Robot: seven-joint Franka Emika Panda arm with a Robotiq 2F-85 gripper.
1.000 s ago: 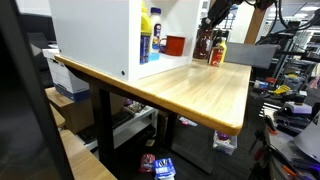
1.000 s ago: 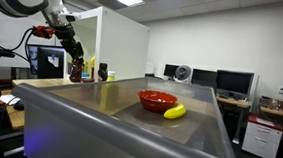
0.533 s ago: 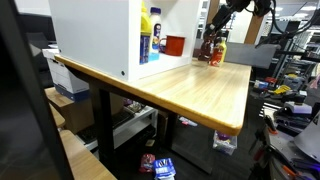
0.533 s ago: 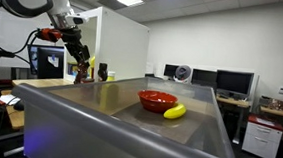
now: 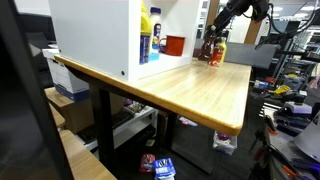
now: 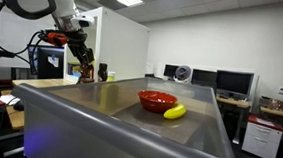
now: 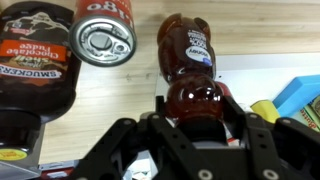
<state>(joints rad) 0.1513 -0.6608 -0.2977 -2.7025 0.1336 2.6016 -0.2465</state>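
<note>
In the wrist view my gripper (image 7: 197,112) is shut on a brown bear-shaped bottle (image 7: 190,65), with one finger on each side of its upper body. Its cap is hidden between the jaws. Just to its left stand a red-labelled can (image 7: 105,40) and a dark chocolate fudge bottle (image 7: 35,62). In both exterior views the gripper (image 5: 209,44) (image 6: 84,72) hangs low over the far end of the wooden table (image 5: 200,90), among a group of bottles (image 5: 216,52). Whether the bear bottle rests on the table I cannot tell.
A white open cabinet (image 5: 95,35) stands on the table and holds a blue bottle (image 5: 146,38) and a red mug (image 5: 176,45). A blue block (image 7: 300,92) and a yellow item (image 7: 263,110) lie to the right of the gripper. A red bowl (image 6: 157,98) and banana (image 6: 175,111) sit in a grey tray.
The arm has carried the gripper a little lower and sideways along the table's far end. The jaws have kept the same grip on the bear bottle.
</note>
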